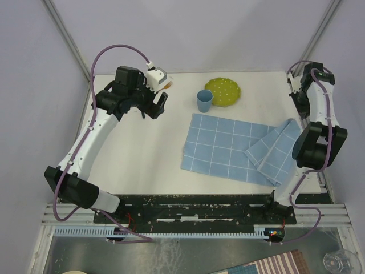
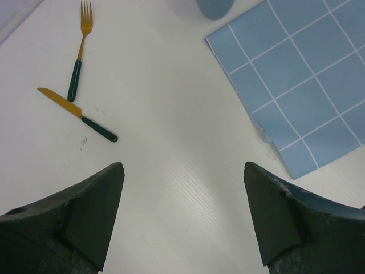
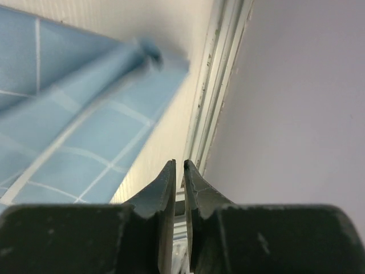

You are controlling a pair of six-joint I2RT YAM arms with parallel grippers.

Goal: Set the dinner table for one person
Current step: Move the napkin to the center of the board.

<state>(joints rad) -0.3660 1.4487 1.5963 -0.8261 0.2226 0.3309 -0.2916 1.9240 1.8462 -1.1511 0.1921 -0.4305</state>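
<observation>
The white dinner table (image 1: 148, 148) carries a light-blue grid cloth (image 1: 228, 145) with one side folded over (image 1: 276, 151). A blue cup (image 1: 205, 101) and a green dotted plate (image 1: 223, 91) stand at the back. In the left wrist view a gold fork (image 2: 81, 48) and a gold knife (image 2: 77, 114), both green-handled, lie on bare table left of the cloth (image 2: 296, 74). My left gripper (image 2: 183, 166) hangs wide open above bare table, empty. My right gripper (image 3: 179, 164) is at the table's right edge beside the folded cloth (image 3: 85, 120), its jaws a sliver apart with nothing between them.
A metal rail (image 3: 214, 91) and a grey wall (image 3: 296, 103) run close along the right gripper. Frame posts (image 1: 68, 34) stand at the back corners. The left arm (image 1: 91, 137) partly covers the fork and knife in the top view.
</observation>
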